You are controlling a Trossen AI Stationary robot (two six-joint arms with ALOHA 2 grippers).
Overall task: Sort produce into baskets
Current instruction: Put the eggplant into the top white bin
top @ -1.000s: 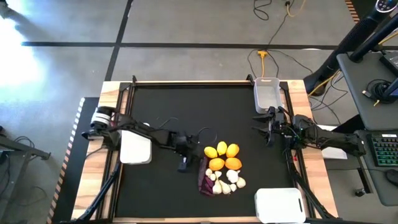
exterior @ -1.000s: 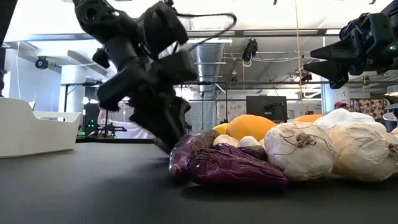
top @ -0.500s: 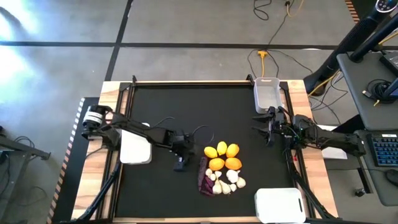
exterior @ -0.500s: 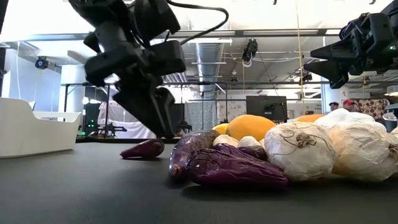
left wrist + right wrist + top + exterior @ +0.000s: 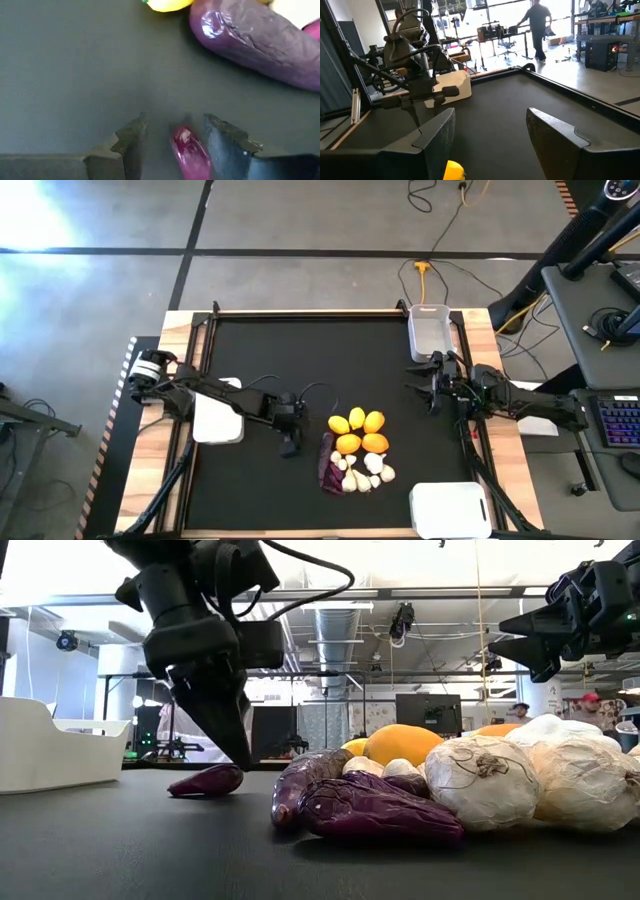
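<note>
The left gripper (image 5: 291,448) hung low over the black desk (image 5: 300,350), just beside the produce pile, with its fingers (image 5: 131,142) spread and a small purple vegetable (image 5: 189,152) lying on the desk between them, apparently not clamped; in the low view the same piece (image 5: 206,780) rested on the surface, set apart from the heap, the finger tips reaching down beside it. This open straddle suited either a grasp about to be made or a piece just let go; which of the two could not be told. The rest of the produce sat in one tight cluster near the desk's middle: orange-yellow citrus fruits (image 5: 357,430) on the far side, whitish garlic bulbs (image 5: 365,472) on the near side, and larger purple vegetables (image 5: 329,470) along the cluster's left edge, touching one another, so a single item could be singled out most easily at the margin. Three white baskets stood well apart around the pile: one (image 5: 219,418) under the left arm, one (image 5: 429,332) at the far right corner, one (image 5: 450,510) at the near right corner, presumably one per kind. None visibly held produce, so sorting appeared barely begun. The right gripper (image 5: 432,385) waited above the desk's right side near the far basket, its fingers (image 5: 555,145) spread and holding nothing.
</note>
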